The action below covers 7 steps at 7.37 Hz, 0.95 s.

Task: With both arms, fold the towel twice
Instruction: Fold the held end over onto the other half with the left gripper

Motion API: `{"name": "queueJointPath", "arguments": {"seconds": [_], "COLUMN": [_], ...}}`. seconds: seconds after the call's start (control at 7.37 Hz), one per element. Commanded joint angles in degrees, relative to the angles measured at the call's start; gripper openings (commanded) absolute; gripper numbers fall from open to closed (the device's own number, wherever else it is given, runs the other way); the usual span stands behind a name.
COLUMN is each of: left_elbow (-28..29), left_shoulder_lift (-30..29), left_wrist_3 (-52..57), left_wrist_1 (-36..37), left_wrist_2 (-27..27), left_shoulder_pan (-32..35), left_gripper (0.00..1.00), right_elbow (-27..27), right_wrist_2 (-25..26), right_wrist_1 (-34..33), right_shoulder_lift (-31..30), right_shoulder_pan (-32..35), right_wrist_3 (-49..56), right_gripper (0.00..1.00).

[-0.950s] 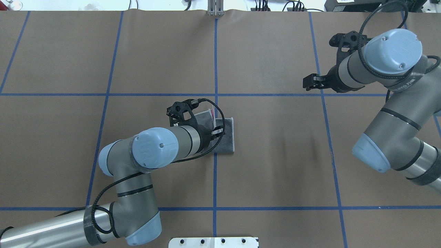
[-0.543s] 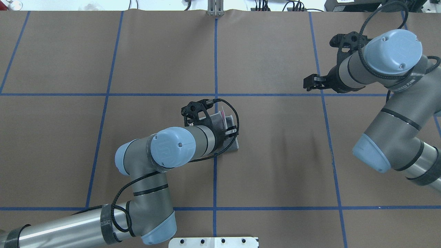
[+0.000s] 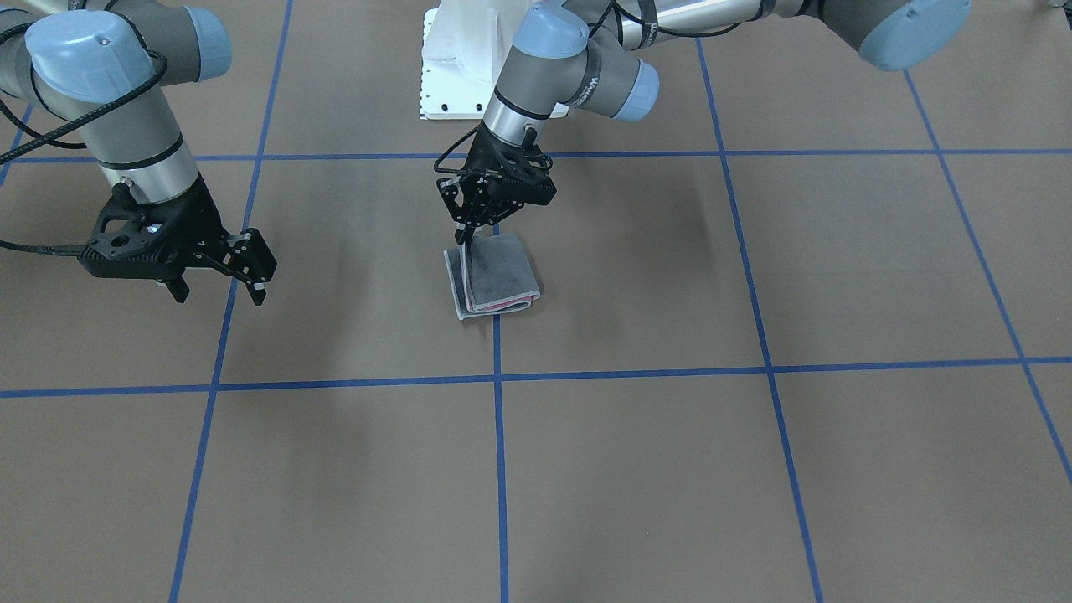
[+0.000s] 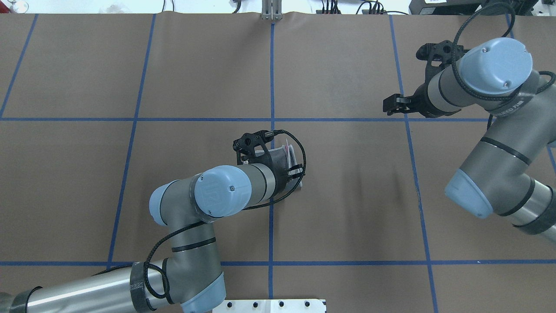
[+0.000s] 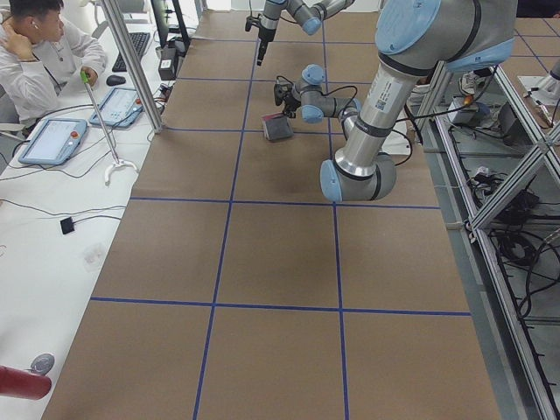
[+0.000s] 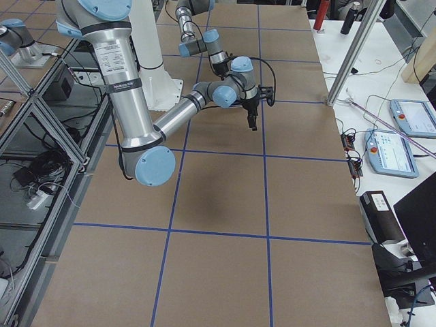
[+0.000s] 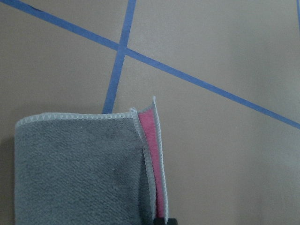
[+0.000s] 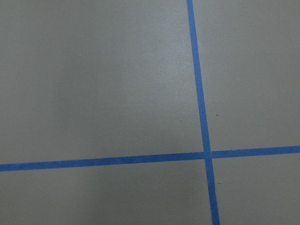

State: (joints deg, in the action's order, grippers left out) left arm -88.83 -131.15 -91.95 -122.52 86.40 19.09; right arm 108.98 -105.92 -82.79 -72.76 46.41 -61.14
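As the left arm finishes its sweep across the centre, I've got the left gripper (image 3: 464, 238) down at the robot-side edge of the towel (image 3: 501, 280), pinching the top flap's corner, which stands slightly off the stack. A second ago the towel lay wider, with that flap only partway over. Now it's a compact packet, grey outside with pink showing at the layered edge, lying on the centre tape line (image 3: 500, 419). I'd call the second fold laid, with only the release left. On the left wrist view the edges nearly match, with a thin pink strip peeking out. Farther off, the right gripper (image 3: 219, 289) hasn't budged: fingers spread, holding nothing, well apart from the towel.
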Motion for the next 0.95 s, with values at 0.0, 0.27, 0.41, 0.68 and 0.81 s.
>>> {"name": "queueJointPath", "arguments": {"seconds": [0.0, 0.27, 0.41, 0.68, 0.81], "left_elbow": [0.2, 0.6, 0.4, 0.0, -0.5], "left_shoulder_lift": [-0.8, -1.6, -1.9, -1.4, -1.2], "left_wrist_3": [-0.1, -0.2, -0.2, 0.2, 6.1], "left_wrist_1": [0.0, 0.0, 0.0, 0.2, 1.9], "left_wrist_2": [0.0, 0.0, 0.1, 0.5, 1.1], "left_shoulder_pan": [-0.1, -0.1, -0.1, 1.1, 1.7], "left_gripper": [0.56, 0.99, 1.0, 1.0, 1.0], "right_elbow": [0.0, 0.0, 0.0, -0.3, -0.5], "right_wrist_2": [0.0, 0.0, -0.1, -0.8, -0.9], "right_wrist_1": [0.0, 0.0, 0.0, -0.1, -0.3], "right_shoulder_lift": [0.0, 0.1, 0.1, 0.2, 0.0], "right_shoulder_pan": [0.0, 0.0, 0.0, 0.5, 1.7], "right_wrist_3": [0.0, 0.0, 0.1, 0.7, 3.5], "right_gripper": [1.0, 1.0, 1.0, 1.0, 1.0]}}
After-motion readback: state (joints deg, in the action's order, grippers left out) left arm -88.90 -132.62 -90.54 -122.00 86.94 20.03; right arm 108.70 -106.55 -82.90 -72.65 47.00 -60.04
